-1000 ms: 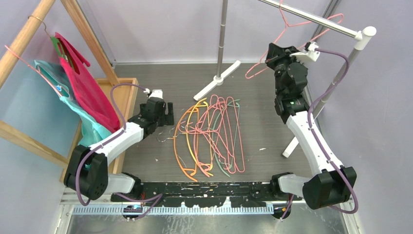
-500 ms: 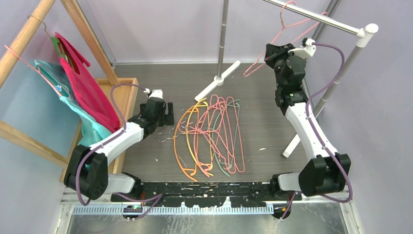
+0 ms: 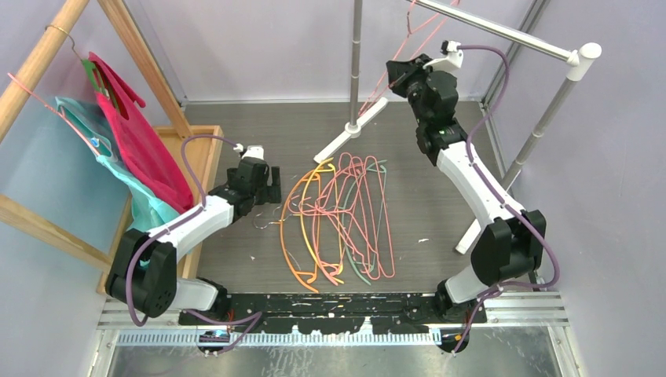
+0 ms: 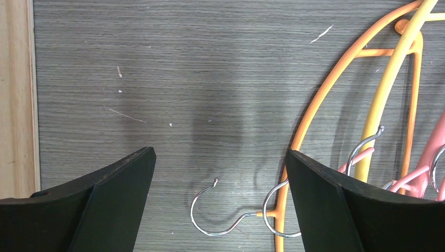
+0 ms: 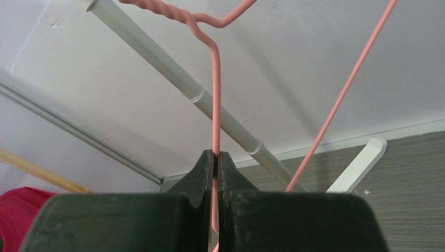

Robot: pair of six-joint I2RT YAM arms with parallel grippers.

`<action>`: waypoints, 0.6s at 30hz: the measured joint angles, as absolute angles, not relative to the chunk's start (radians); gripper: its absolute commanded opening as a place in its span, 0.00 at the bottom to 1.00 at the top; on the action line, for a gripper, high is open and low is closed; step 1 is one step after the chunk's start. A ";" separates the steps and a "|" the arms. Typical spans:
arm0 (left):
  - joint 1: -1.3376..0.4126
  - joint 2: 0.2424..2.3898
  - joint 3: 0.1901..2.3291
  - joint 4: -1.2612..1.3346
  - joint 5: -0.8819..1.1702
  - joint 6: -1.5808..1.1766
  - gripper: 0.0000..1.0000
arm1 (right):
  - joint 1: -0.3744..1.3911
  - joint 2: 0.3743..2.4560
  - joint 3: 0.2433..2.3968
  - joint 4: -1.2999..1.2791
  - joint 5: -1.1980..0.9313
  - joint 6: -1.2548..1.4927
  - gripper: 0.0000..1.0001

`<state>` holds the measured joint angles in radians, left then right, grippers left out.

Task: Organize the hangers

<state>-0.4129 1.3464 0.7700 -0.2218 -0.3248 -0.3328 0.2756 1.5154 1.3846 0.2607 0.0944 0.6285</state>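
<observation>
My right hand (image 5: 216, 157) is clamped shut on the straight stem of a thin pink hanger with a twisted neck (image 5: 215, 100). Its two dark fingers are pressed together with only that stem between them. In the wrist view the stem runs up to the twist at the top edge, and one sloping pink side crosses the upper right of the frame. Behind it a pale metal rail (image 5: 173, 73) slants from upper left down toward centre. The hook is out of frame, so I cannot tell whether it sits over the rail. Overhead, this hand is raised at top centre, just right of the rack's upright pole (image 3: 358, 55).

My left hand (image 4: 220, 157) is spread wide and holds nothing, low over the dark grey wood-grain worktop (image 4: 157, 79). A small metal hook (image 4: 210, 212) lies between its fingertips at the bottom of the wrist view. It is joined to an orange plastic hanger (image 4: 320, 100) curving up the right side, with a yellow hanger (image 4: 391, 79) just beside that. Overhead, the heap of pink, orange and green hangers (image 3: 345, 220) lies overlapping at mid-frame, just right of that hand. At the left edge are a shallow wooden tray (image 3: 196, 131), a pink hanger draped in teal cloth and a green one draped in red cloth.
</observation>
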 measured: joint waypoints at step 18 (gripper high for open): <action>-0.413 1.357 0.770 -0.222 -0.319 -0.332 0.98 | 0.291 1.615 1.453 0.179 0.088 0.568 0.51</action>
<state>-0.4129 1.3575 0.7700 -0.2218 -0.3187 -0.3325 0.2909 1.6146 1.4528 0.1791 0.0879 0.5678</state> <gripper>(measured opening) 0.979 0.361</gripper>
